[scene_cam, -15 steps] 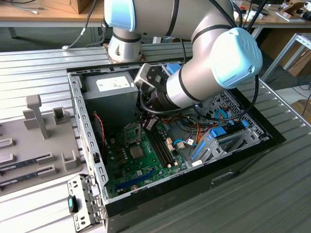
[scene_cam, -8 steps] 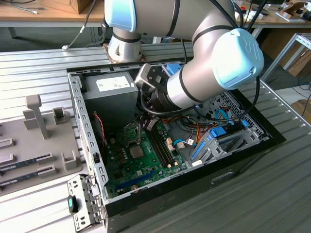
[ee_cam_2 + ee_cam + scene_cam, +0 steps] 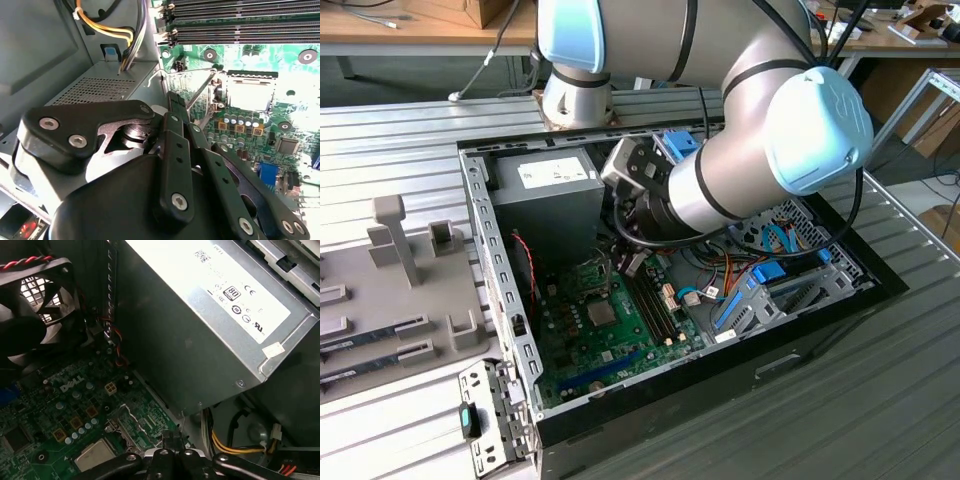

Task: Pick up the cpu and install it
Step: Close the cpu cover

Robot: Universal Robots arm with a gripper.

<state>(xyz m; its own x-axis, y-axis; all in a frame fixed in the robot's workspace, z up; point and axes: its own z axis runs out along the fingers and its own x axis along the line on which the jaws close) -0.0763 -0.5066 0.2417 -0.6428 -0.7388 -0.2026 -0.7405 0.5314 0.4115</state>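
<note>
Gripper (image 3: 170, 442) lowered inside open computer case (image 3: 500, 300), beside power supply (image 3: 210, 315), just above motherboard (image 3: 610, 340); fingers closed together, nothing visibly held. CPU (image 3: 95, 455) seated in socket (image 3: 248, 91) near fingertips

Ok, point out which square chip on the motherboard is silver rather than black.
The cpu: silver-grey, lying in the socket close to the gripper. The other square chip is black and lies farther from the gripper.
</note>
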